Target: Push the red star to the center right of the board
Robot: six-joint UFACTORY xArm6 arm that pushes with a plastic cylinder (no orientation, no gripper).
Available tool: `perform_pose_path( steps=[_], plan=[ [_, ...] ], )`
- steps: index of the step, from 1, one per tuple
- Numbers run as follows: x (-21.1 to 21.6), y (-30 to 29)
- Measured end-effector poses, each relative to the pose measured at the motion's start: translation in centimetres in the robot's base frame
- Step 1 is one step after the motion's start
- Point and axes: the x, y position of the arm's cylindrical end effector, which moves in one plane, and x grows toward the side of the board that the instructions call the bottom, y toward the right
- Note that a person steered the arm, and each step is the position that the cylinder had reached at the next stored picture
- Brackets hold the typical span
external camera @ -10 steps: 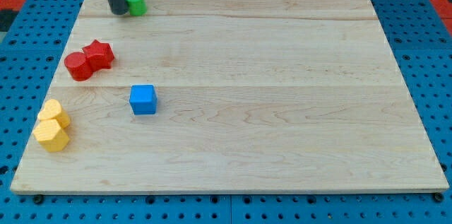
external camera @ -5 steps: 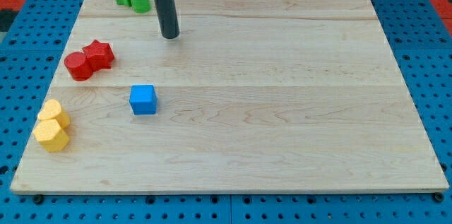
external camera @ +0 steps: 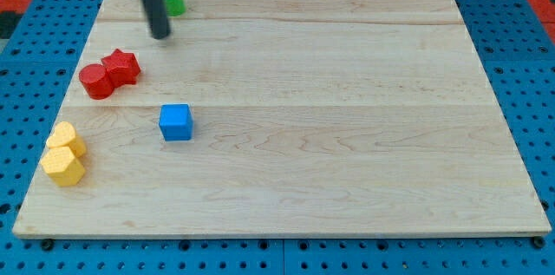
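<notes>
The red star (external camera: pixel 123 67) lies near the board's left edge, touching a red cylinder (external camera: pixel 96 81) on its lower left. My tip (external camera: pixel 160 36) is above and to the right of the red star, apart from it, just below the green blocks. The rod runs up from the tip and covers part of the green blocks (external camera: pixel 173 0) at the board's top left.
A blue cube (external camera: pixel 176 122) sits below and right of the red star. Two yellow blocks (external camera: pixel 64 156) lie at the lower left edge. The wooden board (external camera: pixel 347 119) rests on a blue pegboard surface.
My tip swung right from beside the green blocks, then came back left and now sits closer to the red star. No block has visibly moved except the green cylinder, which has shifted slightly right.
</notes>
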Motion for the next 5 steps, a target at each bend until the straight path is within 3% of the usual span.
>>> perform_pose_path(
  steps=[1, 2, 3, 5],
  plan=[
    [-0.4, -6.9],
    [2.3, -8.1],
    [7.7, -5.4],
    [10.2, 4.6]
  ],
)
